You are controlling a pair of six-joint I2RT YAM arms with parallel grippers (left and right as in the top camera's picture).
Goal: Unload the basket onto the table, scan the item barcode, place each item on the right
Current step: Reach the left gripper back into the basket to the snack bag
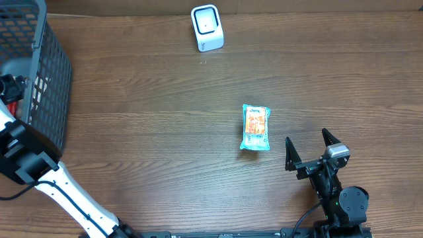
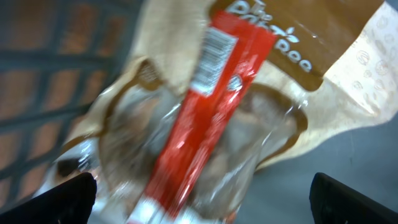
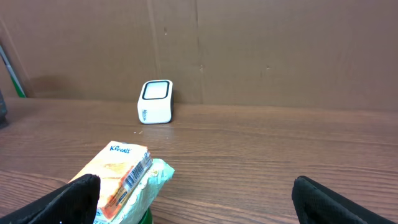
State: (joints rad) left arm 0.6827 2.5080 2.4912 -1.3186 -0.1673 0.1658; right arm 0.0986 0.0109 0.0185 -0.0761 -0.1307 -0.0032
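One Kleenex tissue pack [image 1: 255, 127], one white scanner [image 1: 207, 28] overhead, red barcoded packet [image 2: 211, 112] only at left wrist, left gripper [image 2: 204, 199] and right gripper [image 1: 307, 140] both spread wide.

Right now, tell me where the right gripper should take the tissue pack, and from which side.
Take the tissue pack across its middle, by the two long edges, from above. It lies flat on the table, narrower across than along; the open right gripper probably spans that.
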